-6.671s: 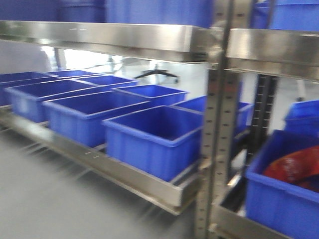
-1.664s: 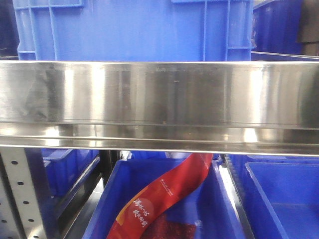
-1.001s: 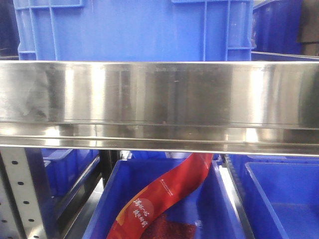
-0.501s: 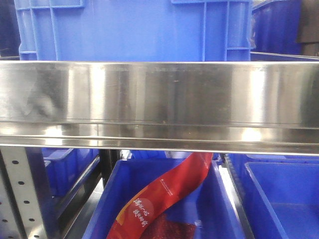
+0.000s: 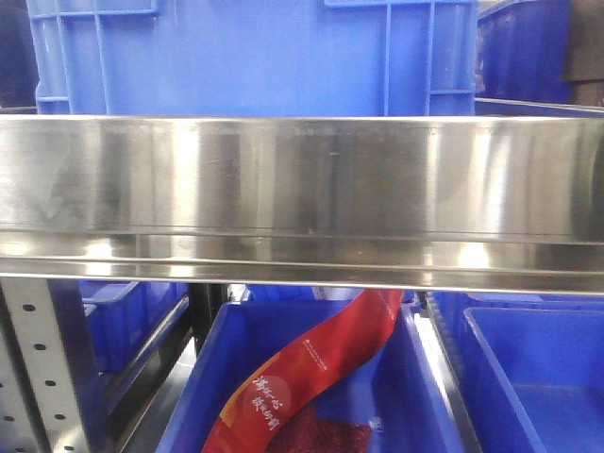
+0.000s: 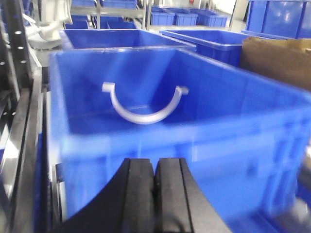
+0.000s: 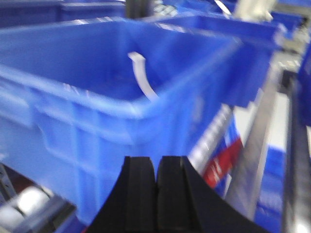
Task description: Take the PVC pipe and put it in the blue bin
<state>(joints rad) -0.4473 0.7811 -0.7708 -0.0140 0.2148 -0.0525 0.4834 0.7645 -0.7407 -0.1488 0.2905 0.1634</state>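
Nothing has shifted up front since half a second ago; steel shelf rail [image 5: 302,193] fills the view. Curved PVC pipe [image 6: 144,108] lies inside the blue bin [image 6: 160,141], at 12 o'clock from the left gripper [image 6: 154,194]. Both left and right gripper [image 7: 156,194] jaws are clenched, empty.

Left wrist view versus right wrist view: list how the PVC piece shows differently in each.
Left wrist view: the PVC piece shows as a whole grey U-shaped arc with both flanged ends up. Right wrist view: the bin wall hides all but one pale end. In both it lies inside the blue bin, beyond a shut claw.
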